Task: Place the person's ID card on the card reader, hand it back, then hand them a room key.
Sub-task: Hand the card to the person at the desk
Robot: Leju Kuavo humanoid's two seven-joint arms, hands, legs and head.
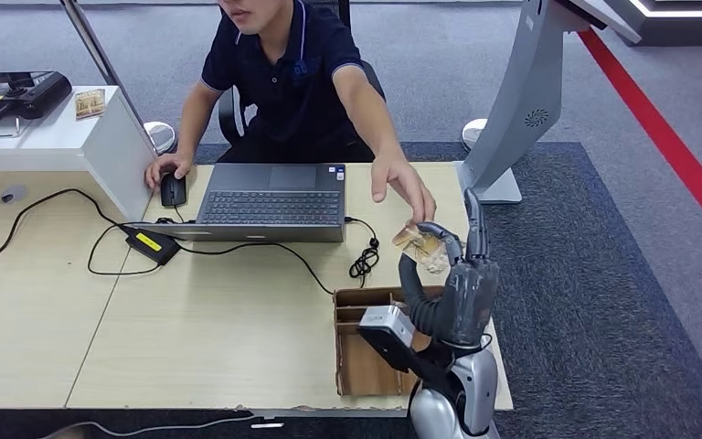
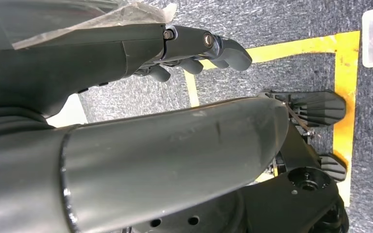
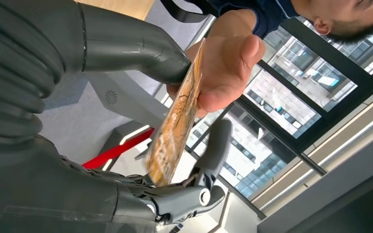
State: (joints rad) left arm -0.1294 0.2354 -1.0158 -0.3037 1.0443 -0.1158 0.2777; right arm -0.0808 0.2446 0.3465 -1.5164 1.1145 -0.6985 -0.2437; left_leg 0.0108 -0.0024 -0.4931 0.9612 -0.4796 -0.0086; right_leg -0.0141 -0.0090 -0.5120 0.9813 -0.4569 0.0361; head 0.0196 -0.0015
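My right hand (image 1: pixel 452 283) is raised over the table's right end and pinches a tan patterned card (image 1: pixel 420 245) between thumb and fingers. In the right wrist view the card (image 3: pixel 175 121) stands on edge between my thumb and my fingers (image 3: pixel 189 194). The person's outstretched hand (image 1: pixel 407 183) reaches down to the card, and up close this hand (image 3: pixel 228 68) touches the card's far end. A black card reader (image 1: pixel 18 91) sits on the white counter at the far left. My left hand (image 2: pixel 199 53) hangs beside my body over the floor, holding nothing, fingers loosely apart.
An open cardboard box (image 1: pixel 366 366) stands on the table just below my right hand. A grey laptop (image 1: pixel 272 201), a mouse (image 1: pixel 173 189) under the person's other hand, and a black power brick (image 1: pixel 151 243) with cables lie mid-table. Another tan card (image 1: pixel 90 102) rests on the white counter. A grey kiosk stand (image 1: pixel 521 110) rises at the right.
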